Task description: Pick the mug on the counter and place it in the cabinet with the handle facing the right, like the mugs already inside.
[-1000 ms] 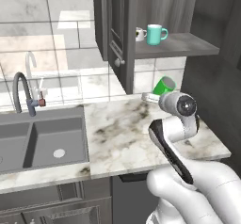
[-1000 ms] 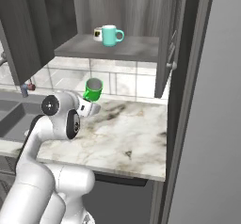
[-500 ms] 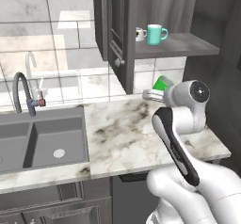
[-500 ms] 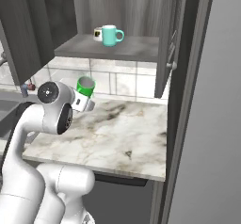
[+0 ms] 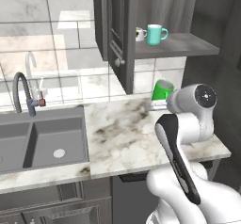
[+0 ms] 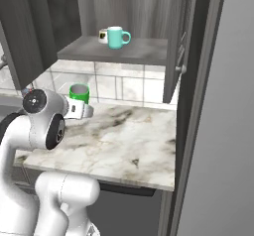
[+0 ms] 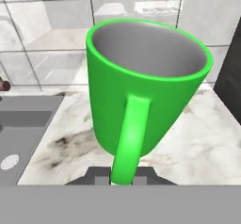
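Teal mug [image 5: 155,34] above, sink [image 5: 42,138] seemingly leftward.

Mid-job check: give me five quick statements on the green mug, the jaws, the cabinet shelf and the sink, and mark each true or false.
1. The jaws are shut on the handle of the green mug. True.
2. The green mug lies tipped over on the counter. False: it is upright, mouth up, at the gripper.
3. A teal mug and a small white mug stand on the cabinet shelf. True.
4. The teal mug's handle points left in both base views. False: it points right.
5. The sink is to the right of the counter in the left base view. False: it is on the left.
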Controlling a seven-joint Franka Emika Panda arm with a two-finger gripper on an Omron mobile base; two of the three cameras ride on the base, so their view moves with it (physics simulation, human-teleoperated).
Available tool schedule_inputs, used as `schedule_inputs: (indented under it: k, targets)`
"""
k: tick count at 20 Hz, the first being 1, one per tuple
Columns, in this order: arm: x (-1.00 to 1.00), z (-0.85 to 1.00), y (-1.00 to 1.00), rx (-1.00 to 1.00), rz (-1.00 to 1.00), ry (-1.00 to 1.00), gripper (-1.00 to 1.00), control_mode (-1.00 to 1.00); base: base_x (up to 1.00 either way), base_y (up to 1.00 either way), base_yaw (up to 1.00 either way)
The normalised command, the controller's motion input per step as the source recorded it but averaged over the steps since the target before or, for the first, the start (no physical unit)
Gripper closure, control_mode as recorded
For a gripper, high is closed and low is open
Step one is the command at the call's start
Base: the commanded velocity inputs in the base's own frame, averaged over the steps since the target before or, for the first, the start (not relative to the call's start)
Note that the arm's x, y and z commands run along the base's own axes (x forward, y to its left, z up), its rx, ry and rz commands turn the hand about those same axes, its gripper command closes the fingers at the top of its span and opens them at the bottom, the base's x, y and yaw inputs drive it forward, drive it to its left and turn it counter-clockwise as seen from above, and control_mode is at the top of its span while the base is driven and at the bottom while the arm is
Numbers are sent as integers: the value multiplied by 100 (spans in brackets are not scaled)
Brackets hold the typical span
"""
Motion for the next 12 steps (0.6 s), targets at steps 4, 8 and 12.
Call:
schedule_inputs:
  k: [4,8,12]
  targets:
    - [-20,14,0,-32,8,-5,100,-100,0,0,0]
    - [0,9,-9,-5,16,-2,100,-100,0,0,0]
    - [0,15,-24,2,25,0,100,-100,0,0,0]
